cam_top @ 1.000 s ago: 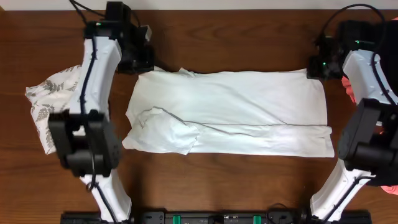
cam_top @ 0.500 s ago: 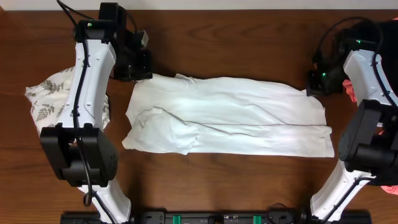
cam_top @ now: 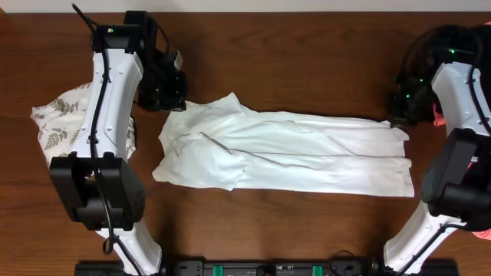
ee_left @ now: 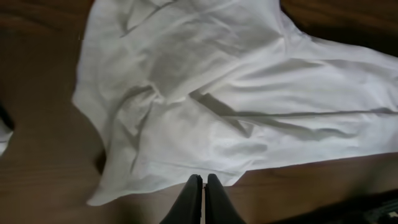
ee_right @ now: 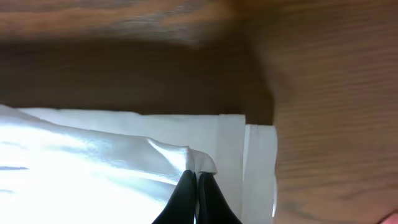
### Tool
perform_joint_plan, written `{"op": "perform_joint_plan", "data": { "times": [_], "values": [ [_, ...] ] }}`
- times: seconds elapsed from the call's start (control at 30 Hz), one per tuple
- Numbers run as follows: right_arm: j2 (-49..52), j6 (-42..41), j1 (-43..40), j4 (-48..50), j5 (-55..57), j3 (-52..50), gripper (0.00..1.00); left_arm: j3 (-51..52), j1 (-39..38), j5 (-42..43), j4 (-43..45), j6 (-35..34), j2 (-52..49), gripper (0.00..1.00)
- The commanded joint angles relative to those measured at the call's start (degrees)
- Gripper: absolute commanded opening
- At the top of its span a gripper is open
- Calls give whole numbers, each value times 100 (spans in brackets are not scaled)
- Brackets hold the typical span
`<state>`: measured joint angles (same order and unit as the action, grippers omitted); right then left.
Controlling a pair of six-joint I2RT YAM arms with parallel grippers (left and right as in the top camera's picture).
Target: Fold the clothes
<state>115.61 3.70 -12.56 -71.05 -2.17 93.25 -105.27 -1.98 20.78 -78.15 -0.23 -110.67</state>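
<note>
Dark brown wood is the surface (cam_top: 307,54) that I see in the overhead view. The white shirt (cam_top: 307,153) lies in the middle of the frame. It is stretched from left to right as a long band, with creases and a bunched sleeve at its left end. My left pincer (cam_top: 175,98) is at the upper left corner of the shirt; in its wrist view the fingers are pressed together above the cloth. My right pincer (cam_top: 400,115) is at the upper right corner, also closed, with a small peak of white cloth pinched at its tips. A leaf-print cloth (cam_top: 61,123) lies crumpled at the left edge, partly behind the left arm (cam_top: 111,115).
</note>
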Motion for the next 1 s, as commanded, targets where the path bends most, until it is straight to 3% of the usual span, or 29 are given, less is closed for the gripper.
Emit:
{"op": "perform_joint_plan", "data": {
  "times": [0.0,0.07,0.13,0.17,0.57,0.97],
  "values": [
    [-153,-111,-59,7,192,20,1,15,-11,-85,48,-52,9,6],
    [-151,-111,-61,22,192,20,2,66,-13,-85,98,-50,9,10],
    [-153,-111,-59,39,192,20,2,184,-13,-87,190,-50,7,34],
    [-151,-111,-59,44,190,20,2,273,-13,-85,264,-50,4,39],
    [-151,-111,-55,59,170,20,2,1976,-330,129,1694,-81,-57,41],
    [-151,-109,-55,59,170,20,2,2457,-358,-13,2321,-240,-57,41]
  ]
}}
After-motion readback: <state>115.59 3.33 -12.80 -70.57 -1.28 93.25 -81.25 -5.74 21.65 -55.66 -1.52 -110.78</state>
